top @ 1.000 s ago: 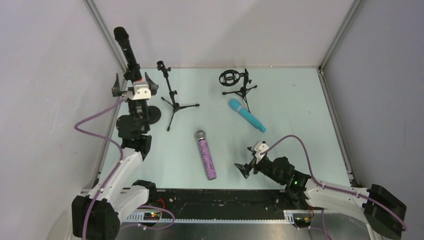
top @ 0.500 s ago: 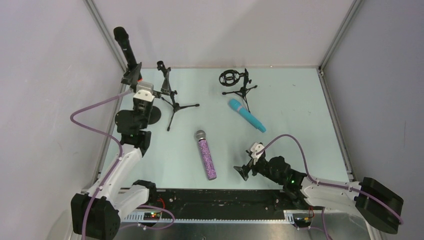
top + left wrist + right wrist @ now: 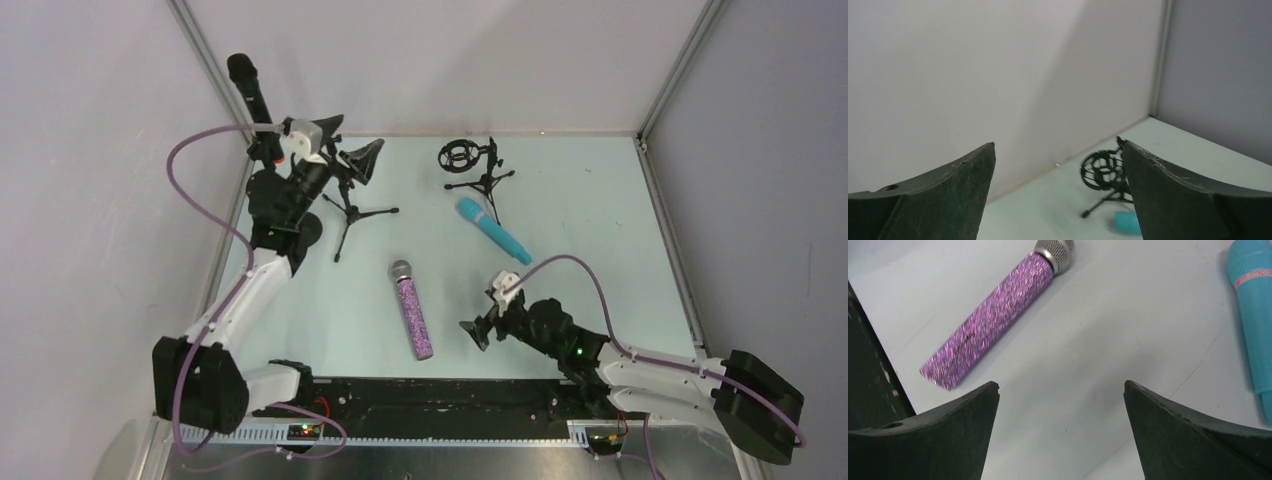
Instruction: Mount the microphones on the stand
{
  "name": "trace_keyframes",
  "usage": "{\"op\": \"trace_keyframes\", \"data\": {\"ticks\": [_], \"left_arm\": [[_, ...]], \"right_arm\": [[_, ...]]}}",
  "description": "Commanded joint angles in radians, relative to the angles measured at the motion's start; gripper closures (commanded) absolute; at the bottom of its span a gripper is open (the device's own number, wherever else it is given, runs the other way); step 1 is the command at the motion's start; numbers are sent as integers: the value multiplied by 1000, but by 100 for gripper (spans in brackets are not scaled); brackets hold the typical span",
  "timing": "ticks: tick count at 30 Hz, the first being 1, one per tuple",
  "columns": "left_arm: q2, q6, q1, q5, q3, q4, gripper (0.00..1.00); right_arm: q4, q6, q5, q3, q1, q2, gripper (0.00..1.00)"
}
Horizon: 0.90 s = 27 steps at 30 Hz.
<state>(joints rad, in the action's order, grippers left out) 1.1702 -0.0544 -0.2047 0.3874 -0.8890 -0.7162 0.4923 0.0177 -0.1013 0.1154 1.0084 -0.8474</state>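
Counter point(image 3: 580, 200) carries two bare stands: a tripod stand point(image 3: 347, 200) at far left and a ring-mount stand point(image 3: 468, 158) mid-back. Left end effector point(image 3: 350, 140) hovers by the tripod's top, fingers spread, holding nothing. Right end effector point(image 3: 483, 322), likewise spread and unloaded, sits low near the front. Black microphone point(image 3: 252, 105) stands upright in the far-left corner, seemingly mounted. Purple microphone point(image 3: 412, 310) lies mid-counter; turquoise microphone point(image 3: 495, 232) lies beside the ring-mount stand. Likely step: the second pickup, where the right arm must straddle the turquoise body and close.
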Motion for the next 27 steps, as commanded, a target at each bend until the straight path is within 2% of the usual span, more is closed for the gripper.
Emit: {"op": "trace_keyframes", "data": {"ticks": [1,7,12,17,19,23,27], "left_arm": [[81,-169,-5,149,-103,102,0],[144,-172,-8,154,-196,312,0],[149,-30,-40,59,-265,510,0],[152,147,-117,-112,-342,737,0],[146,201,-147,-206,-345,772,0],[118,265,-195,-260,-329,774,0],[94,291,-215,-258,-311,754,0]], "right_arm": [[-146,-119,-17,188,-66,-85,1],[-294,-318,242,432,-254,-236,0],[-271,-437,386,516,-387,-307,1],[-298,-529,392,616,-474,-351,1],[-315,-543,380,648,-503,-365,0],[-374,-497,330,721,-549,-415,1],[-540,-373,236,835,-576,-511,1]]}}
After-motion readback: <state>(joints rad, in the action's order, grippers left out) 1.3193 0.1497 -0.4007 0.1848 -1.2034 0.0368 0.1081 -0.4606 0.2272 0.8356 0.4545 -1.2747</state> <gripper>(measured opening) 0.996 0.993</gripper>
